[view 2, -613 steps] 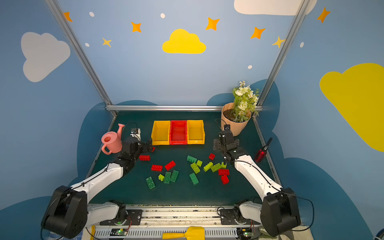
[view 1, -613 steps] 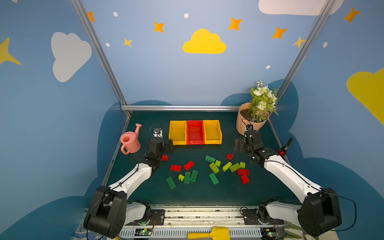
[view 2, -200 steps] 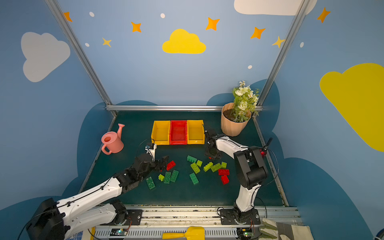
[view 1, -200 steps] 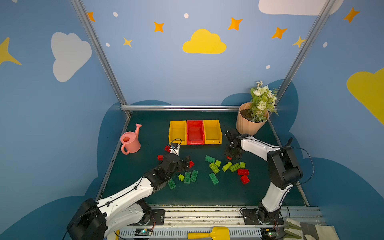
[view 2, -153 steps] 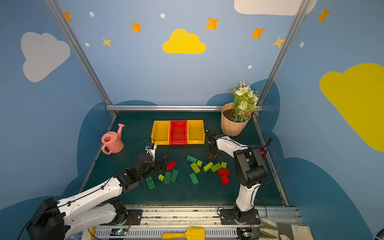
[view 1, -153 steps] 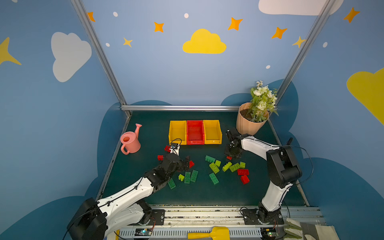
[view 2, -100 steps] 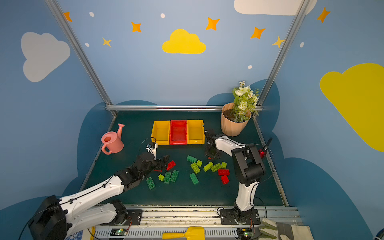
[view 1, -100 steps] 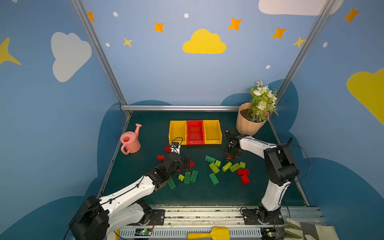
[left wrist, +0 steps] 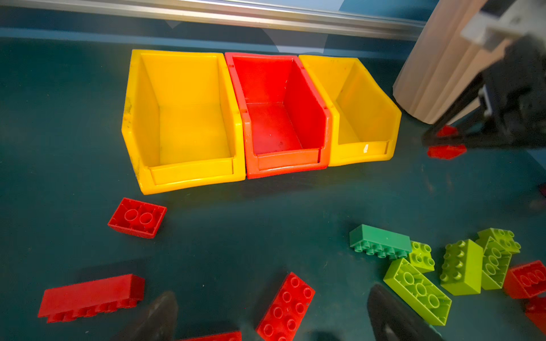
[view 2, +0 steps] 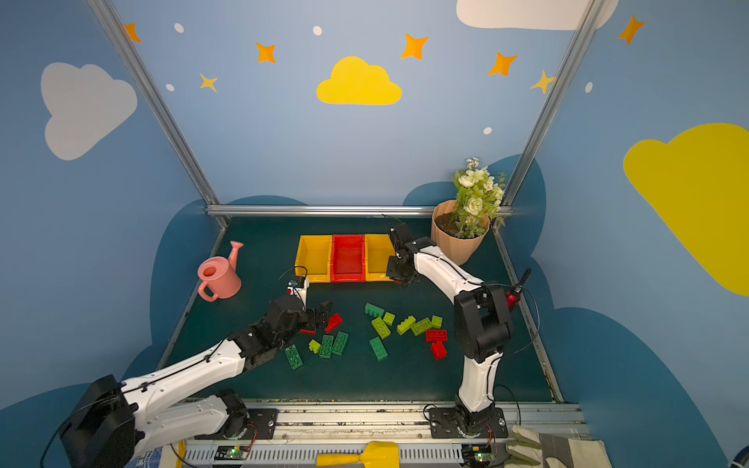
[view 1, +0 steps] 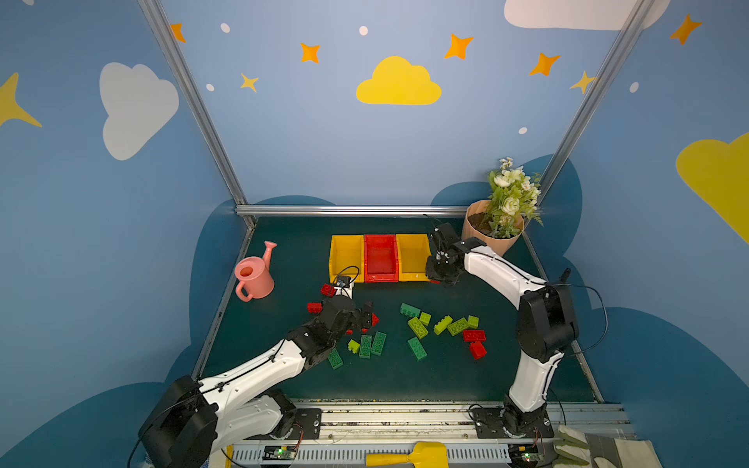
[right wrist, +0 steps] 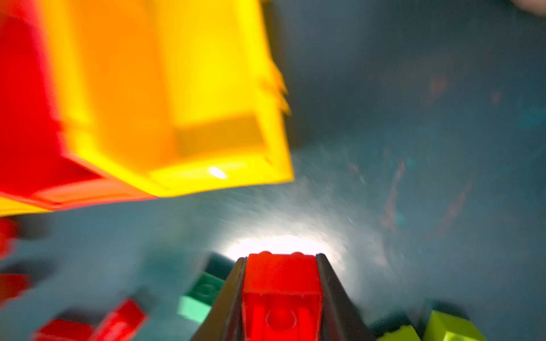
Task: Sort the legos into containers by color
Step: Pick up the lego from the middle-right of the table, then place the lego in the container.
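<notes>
**Hazards**

1. Left tool [view 2: 323, 315]: the jaws are fully apart and hold nothing. It sits low over the bench [view 1: 292, 251], with a loose red brick [left wrist: 286, 307] between the fingers. More red bricks lie just beside it, so a skewed closure may pinch two bricks or flick one away.
2. Right tool [view 1: 439, 275]: the jaws are closed on a held red brick [right wrist: 281, 283], just beside the front corner of the right yellow bin [view 1: 412, 255]. The red bin [view 1: 380, 255] is one place further left. An early release would likely put red in yellow. The wrist view is blurred, so the brick's seating cannot be confirmed and a slip is possible.

**Surroundings**

- The can [view 1: 253, 279] stands at the left, well apart from both arms.
- The left yellow bin [view 1: 346, 255], red bin and right yellow bin touch side by side. All three look empty.
- The wall shared by the red bin and right yellow bin lies in the held brick's path, so the brick must pass above it.
- The green bricks [view 1: 444, 324], dark and lime, lie mid-bench between the arms.
- The pot [view 1: 484, 243] stands just behind the right arm. A wide swing may strike it.
</notes>
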Robot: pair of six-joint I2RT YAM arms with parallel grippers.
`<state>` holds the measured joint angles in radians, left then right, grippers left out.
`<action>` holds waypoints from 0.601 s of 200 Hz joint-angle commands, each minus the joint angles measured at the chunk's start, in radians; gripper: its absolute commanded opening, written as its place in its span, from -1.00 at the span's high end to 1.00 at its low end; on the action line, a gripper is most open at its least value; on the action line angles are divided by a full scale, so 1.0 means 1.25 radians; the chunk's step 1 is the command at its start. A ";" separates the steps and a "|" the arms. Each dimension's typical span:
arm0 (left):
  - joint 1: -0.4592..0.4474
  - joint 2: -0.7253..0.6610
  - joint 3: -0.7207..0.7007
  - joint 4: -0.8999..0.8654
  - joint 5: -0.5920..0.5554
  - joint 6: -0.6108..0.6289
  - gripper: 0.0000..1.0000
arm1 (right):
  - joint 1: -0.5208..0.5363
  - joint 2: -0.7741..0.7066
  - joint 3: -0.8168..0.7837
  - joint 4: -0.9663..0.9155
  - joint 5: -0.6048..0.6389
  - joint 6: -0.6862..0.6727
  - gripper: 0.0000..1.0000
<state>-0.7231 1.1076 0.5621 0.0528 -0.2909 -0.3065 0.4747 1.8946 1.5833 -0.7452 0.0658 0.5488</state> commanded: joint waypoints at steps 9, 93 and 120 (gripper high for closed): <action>-0.001 0.003 0.015 0.008 -0.012 -0.014 -1.00 | -0.004 0.099 0.144 -0.059 -0.042 -0.031 0.35; -0.003 0.020 0.023 0.029 0.056 -0.020 -1.00 | -0.022 0.369 0.485 -0.125 -0.084 -0.051 0.06; -0.002 0.020 0.024 0.033 0.057 -0.014 -1.00 | -0.031 0.366 0.487 -0.116 -0.114 -0.056 -0.21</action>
<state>-0.7231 1.1305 0.5667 0.0723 -0.2333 -0.3302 0.4492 2.3692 2.1616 -0.8631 -0.0383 0.4919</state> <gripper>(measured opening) 0.999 0.575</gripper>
